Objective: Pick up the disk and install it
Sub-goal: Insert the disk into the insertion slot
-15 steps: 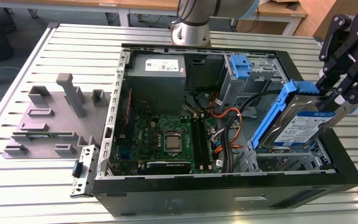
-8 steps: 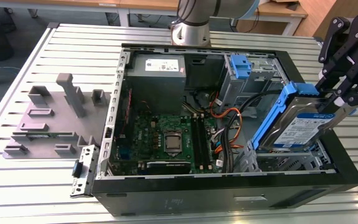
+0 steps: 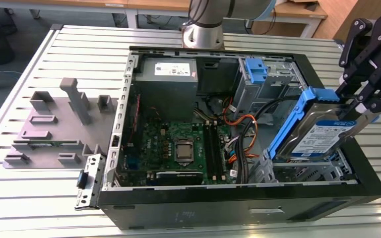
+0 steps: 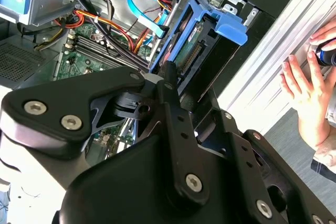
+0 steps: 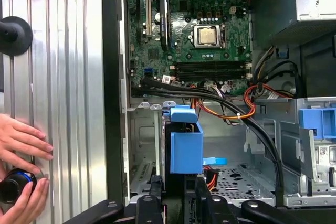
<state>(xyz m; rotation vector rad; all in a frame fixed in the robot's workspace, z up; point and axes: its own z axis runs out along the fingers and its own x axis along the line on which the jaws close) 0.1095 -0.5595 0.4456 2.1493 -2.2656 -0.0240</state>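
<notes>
Apparently the claw (image 3: 357, 105) holds the disk (image 3: 317, 133) tilted.

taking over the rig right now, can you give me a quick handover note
Claw: shut on the disk, gripping its upper end.
Disk: held tilted over the drive cage at the exterior view's right of the open computer case; whether it touches the cage is unclear.
Done: pick-up. Left: disk not yet seated.
A person's hand rests on the table beside the case.

Metal disk (image 3: 324, 118), glossy plastic rails (image 3: 289, 121)
</notes>
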